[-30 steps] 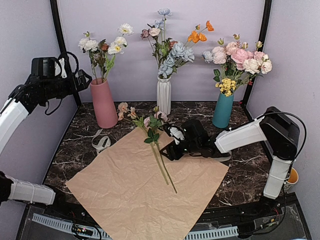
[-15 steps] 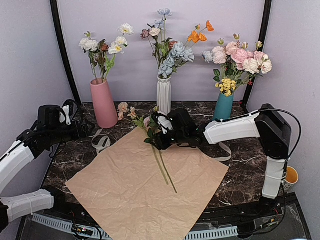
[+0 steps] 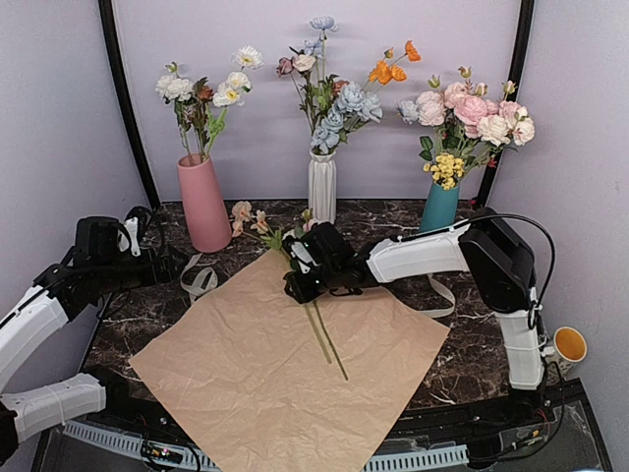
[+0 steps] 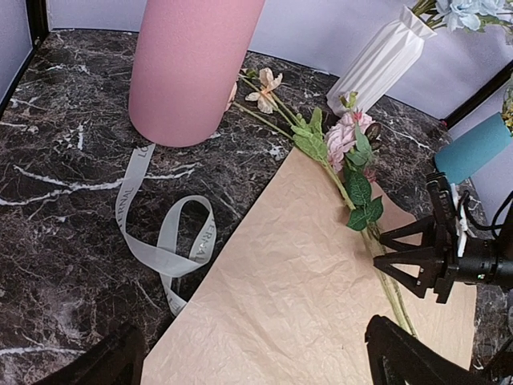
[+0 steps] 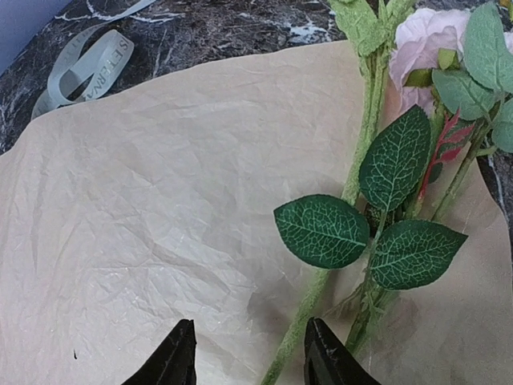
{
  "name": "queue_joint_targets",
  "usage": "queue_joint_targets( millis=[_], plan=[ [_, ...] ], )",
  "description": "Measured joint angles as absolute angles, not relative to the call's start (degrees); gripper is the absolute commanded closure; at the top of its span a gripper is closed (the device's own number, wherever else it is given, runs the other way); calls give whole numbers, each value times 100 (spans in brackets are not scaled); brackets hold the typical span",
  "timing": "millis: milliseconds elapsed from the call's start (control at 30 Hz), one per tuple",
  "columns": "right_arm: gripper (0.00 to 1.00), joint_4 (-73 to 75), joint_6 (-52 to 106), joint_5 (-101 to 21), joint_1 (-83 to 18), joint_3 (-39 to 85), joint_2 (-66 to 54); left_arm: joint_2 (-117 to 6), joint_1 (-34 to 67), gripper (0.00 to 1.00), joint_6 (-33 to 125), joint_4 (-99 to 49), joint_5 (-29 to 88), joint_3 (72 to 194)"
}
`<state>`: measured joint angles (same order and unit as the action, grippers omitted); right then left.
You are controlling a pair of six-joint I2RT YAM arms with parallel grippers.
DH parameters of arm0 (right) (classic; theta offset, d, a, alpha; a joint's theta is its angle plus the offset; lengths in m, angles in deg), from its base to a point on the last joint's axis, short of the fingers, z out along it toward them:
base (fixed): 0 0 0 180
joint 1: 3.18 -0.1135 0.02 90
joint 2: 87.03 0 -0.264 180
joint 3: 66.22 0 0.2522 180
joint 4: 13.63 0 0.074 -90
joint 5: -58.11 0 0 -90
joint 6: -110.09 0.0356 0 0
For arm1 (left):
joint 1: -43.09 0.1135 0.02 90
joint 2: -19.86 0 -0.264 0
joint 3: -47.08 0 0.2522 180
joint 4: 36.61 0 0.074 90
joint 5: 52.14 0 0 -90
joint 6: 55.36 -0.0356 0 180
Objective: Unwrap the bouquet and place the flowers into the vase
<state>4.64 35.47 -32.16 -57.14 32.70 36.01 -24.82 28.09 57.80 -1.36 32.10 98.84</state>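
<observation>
White ribbed vase point(image 3: 322, 187) upright at back centre of dark marble table point(image 3: 138, 305), holding blue and orange flowers point(image 3: 339, 93). Teal vase point(image 3: 438, 216) upright to its right, well apart, holding big pink roses point(image 3: 472, 113) with a yellow cluster point(image 3: 447, 169) low in the bunch. Both vases near the lavender back wall point(image 3: 393, 167). Black frame posts point(image 3: 123, 98) at both back corners (right one partly behind the roses). Small cup point(image 3: 568, 346), yellow-orange inside, by the table's right edge. White perforated strip point(image 3: 108, 438) along the near edge. Left wrist view: both vases only partly in frame.
</observation>
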Motion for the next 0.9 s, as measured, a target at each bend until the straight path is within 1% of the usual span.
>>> queue_joint_targets(
  millis=[200,400,500,667,700,900],
  plan=[
    [62,760,3516,-2954,-5746,3530,3857,-1988,2809,1,5771,-107,3125,9818],
    [70,919,3492,-2818,-5764,3640,4065,-1966,2809,1,5758,-127,3120,9805],
    [79,961,3468,-2755,-5784,3740,4135,-1997,2809,1,5758,-127,3120,9805],
    [99,989,3453,-2690,-5812,3819,4198,-1979,2809,2,5755,-129,3120,9796],
    [100,1011,3477,-2668,-5812,3847,4211,-1975,2809,2,5755,-129,3120,9794],
    [100,1186,3610,-2648,-5819,4151,4318,-1942,2809,2,5753,-131,3123,9785]
  ],
)
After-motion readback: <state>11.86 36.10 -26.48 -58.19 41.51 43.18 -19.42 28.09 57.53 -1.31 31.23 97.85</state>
